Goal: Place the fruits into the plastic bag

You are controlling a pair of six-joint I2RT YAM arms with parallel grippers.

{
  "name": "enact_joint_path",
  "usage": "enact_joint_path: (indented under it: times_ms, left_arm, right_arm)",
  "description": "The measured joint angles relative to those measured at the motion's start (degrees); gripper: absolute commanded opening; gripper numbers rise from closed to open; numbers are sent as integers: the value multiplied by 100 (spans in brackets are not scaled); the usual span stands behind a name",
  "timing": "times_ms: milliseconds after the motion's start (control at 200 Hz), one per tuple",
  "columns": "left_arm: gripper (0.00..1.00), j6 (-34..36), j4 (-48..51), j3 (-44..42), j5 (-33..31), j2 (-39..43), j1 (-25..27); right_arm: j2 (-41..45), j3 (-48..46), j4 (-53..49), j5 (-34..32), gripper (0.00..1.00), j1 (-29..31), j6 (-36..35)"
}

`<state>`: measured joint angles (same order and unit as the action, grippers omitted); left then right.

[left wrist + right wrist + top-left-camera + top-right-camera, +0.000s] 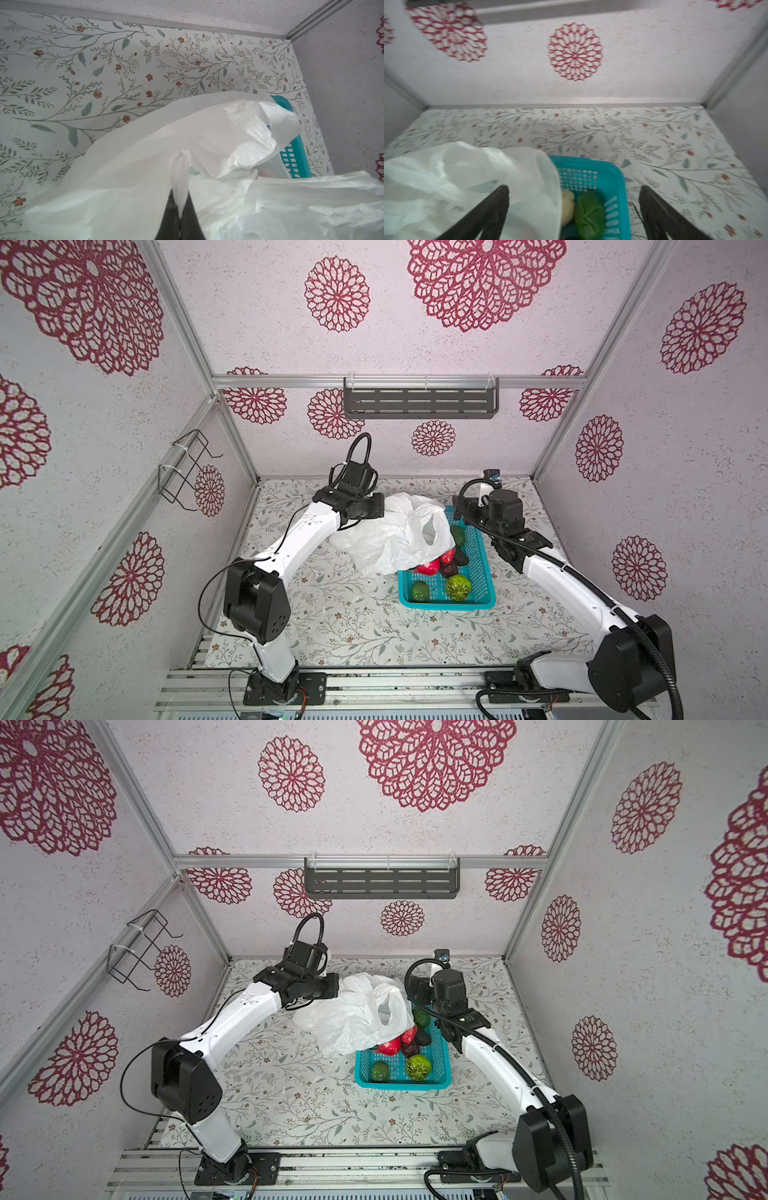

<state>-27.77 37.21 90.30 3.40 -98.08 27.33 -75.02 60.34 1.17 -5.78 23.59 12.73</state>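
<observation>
Pinching a fold of the bag (386,539) draped on the basket (446,605), ur left gripper (180,199) is clamped: lift slow, open the mouth; right gripper (574,188) gapes empty above the fruits (458,587).

On the table (353,630), the plastic bag (386,539) drapes over the far left of the basket (484,572) holding the fruits (458,587).

You have a floral-print table (353,635). A teal perforated basket (449,605) sits on it, right of centre. The white plastic bag (386,539) rests partly on the table, its right side draped over the basket.
</observation>
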Motion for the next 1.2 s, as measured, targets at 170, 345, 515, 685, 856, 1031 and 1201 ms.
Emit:
enact_joint_path:
  times_ms: [170,345,515,685,856,1031,1201]
  left_arm:
    - [0,7,-411,-450,2,564,-2]
    - [0,-87,-684,-645,-20,634,-31]
    - [0,-339,-778,-699,20,632,-227]
    - [0,-553,-953,-804,142,625,-485]
    - [0,-688,-1047,-887,267,577,-542]
    - [0,-728,-1095,-896,387,575,-527]
    - [0,-645,-1147,-896,463,575,-538]
  right_arm:
    - [-146,140,17,1088,93,367,264]
    - [-365,55,-153,1552,42,717,483]
    - [-378,-46,-603,1757,17,1021,531]
    - [-341,-131,-1130,2074,15,1449,516]
    - [-341,-455,-1624,2450,14,1856,479]
    - [-540,-584,-1976,2682,24,2013,435]
    - [-570,-437,-2186,2540,71,1985,411]
